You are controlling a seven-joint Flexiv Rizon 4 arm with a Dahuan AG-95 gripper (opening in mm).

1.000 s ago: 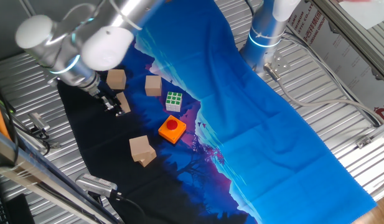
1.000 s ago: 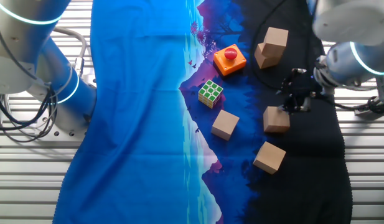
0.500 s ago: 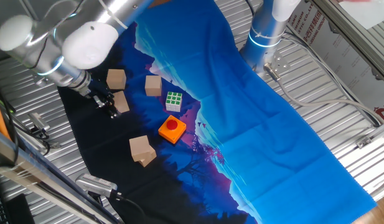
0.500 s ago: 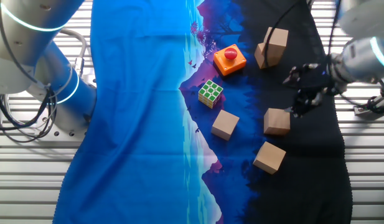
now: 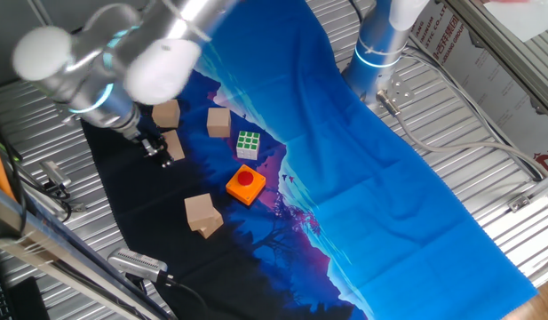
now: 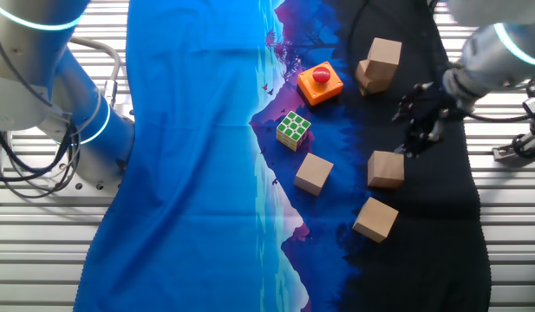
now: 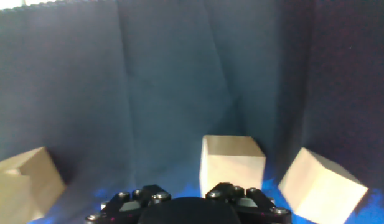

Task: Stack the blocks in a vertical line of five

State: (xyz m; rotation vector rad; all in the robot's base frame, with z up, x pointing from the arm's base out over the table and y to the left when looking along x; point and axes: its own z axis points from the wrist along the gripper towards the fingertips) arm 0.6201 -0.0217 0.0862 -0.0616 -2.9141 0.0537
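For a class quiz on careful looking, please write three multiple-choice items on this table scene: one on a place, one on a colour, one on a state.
1. What does the flat orange block rest on?
A. the printed blue-and-dark cloth
B. a white plate
C. a cardboard box

2. What colour is the round button on top of that block?
A. green
B. red
C. yellow

3. How do the plain light-tan wooden cubes stand now?
A. all in one tower of five
B. spread over the cloth, most lying singly
C. packed in a tight row

Answers:
1 A: both fixed views show the block sitting on the cloth.
2 B: the button is clearly red against the orange.
3 B: cubes lie apart on the dark part of the cloth, and no tower of five is there.
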